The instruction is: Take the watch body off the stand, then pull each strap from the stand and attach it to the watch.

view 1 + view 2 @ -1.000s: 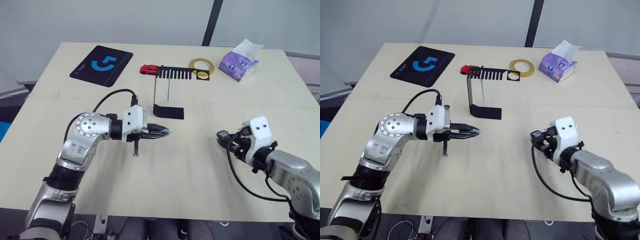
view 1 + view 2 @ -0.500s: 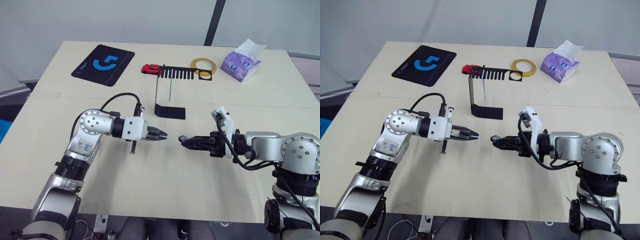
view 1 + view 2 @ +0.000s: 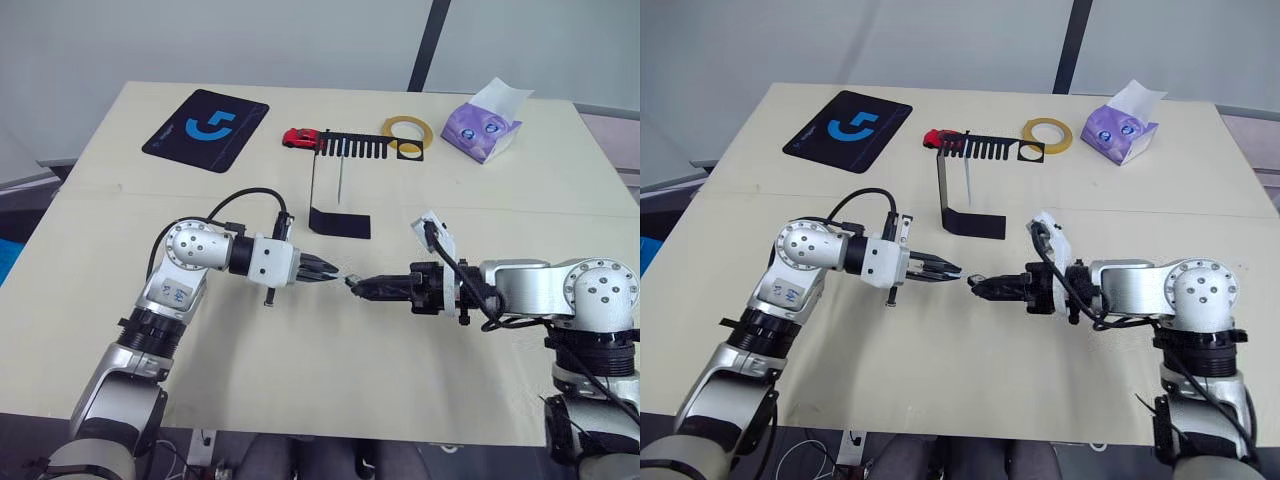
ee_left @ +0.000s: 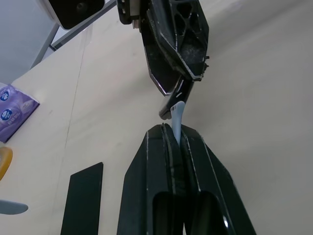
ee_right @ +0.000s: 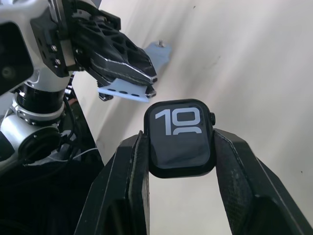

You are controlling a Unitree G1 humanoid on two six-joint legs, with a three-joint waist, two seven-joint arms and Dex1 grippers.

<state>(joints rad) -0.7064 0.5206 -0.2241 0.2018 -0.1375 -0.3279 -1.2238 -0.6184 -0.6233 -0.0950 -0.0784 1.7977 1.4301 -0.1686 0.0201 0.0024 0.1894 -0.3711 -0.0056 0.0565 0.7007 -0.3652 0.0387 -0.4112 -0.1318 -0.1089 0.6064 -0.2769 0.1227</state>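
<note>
Right wrist view gives us the right gripper [image 5: 178,147] closed on the watch body [image 5: 180,137], one finger on each side of the case, its screen with white digits facing the camera. In the left wrist view we see the left gripper [image 4: 177,142] pinched shut on a pale strap [image 4: 176,117] whose free end sticks out toward the other gripper. We find both grippers tip to tip just in front of the stand [image 3: 338,218], with the strap's end at the watch body.

R hand [image 5: 180,161] grips watch body [image 5: 180,138]; L hand [image 5: 122,66] pinches strap [image 5: 122,92].
</note>
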